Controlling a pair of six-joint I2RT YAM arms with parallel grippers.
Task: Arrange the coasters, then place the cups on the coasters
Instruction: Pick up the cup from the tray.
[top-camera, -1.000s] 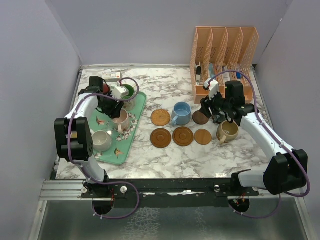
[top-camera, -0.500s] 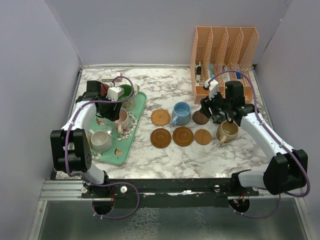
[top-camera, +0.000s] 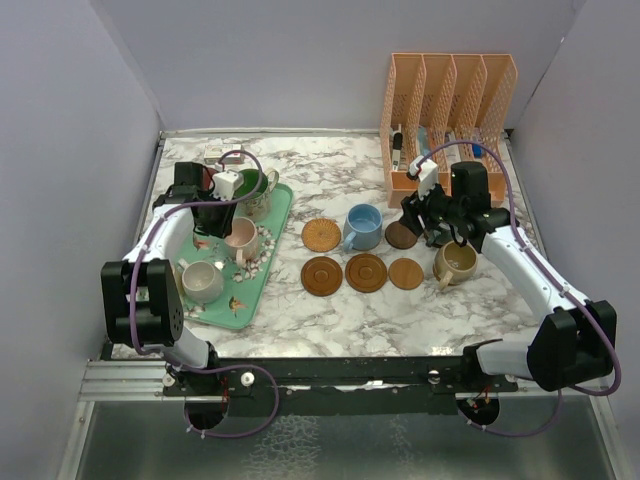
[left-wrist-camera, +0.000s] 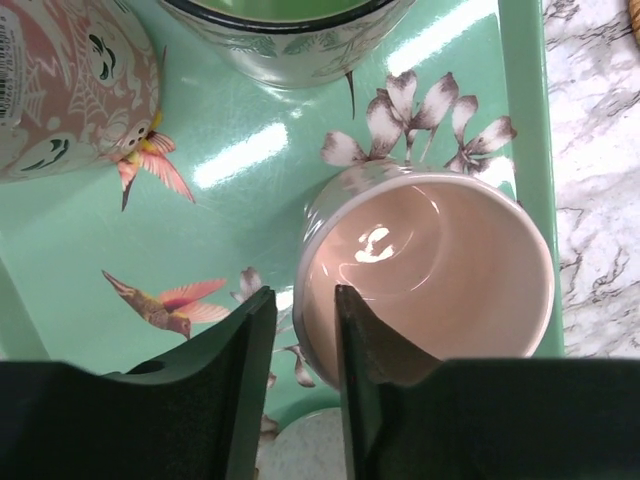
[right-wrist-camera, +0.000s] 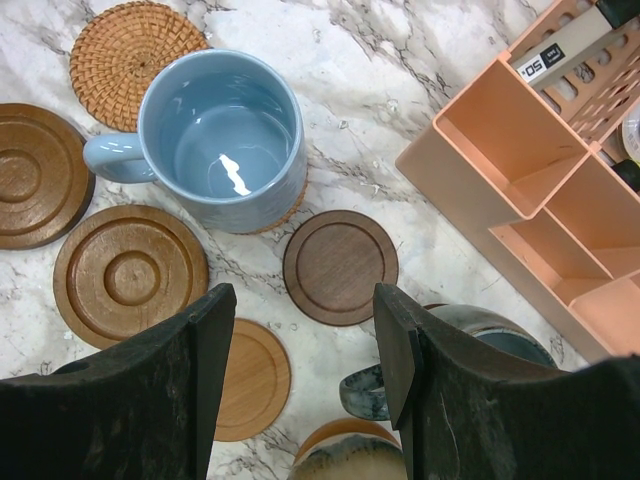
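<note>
Where the overhead camera looks down on the marble-patterned bench, the left end effector hangs over the mint-green floral tray, right above a pale pink ceramic cup. A green cup stands behind it on the tray and a cream cup nearer the front. On the bench to the right lie a woven tan round coaster, a dark ringed wooden coaster, a second ringed coaster, a plain tan coaster and a dark brown coaster, with a light blue cup between the woven one and the dark brown one. The right end effector hovers by the dark brown coaster, with a tan cup near it and a peach slotted organiser behind. From the left wrist, the fingers straddle the pink cup's wall, one outside and one inside the rim, with a narrow gap between them; whether they already pinch the wall cannot be told. From the right wrist, the fingers stand wide apart, released, with nothing between them, above the dark brown coaster. The blue cup sits on a further tan coaster whose edge shows beneath it, and a dark grey-teal cup stands at the lower right.
</note>
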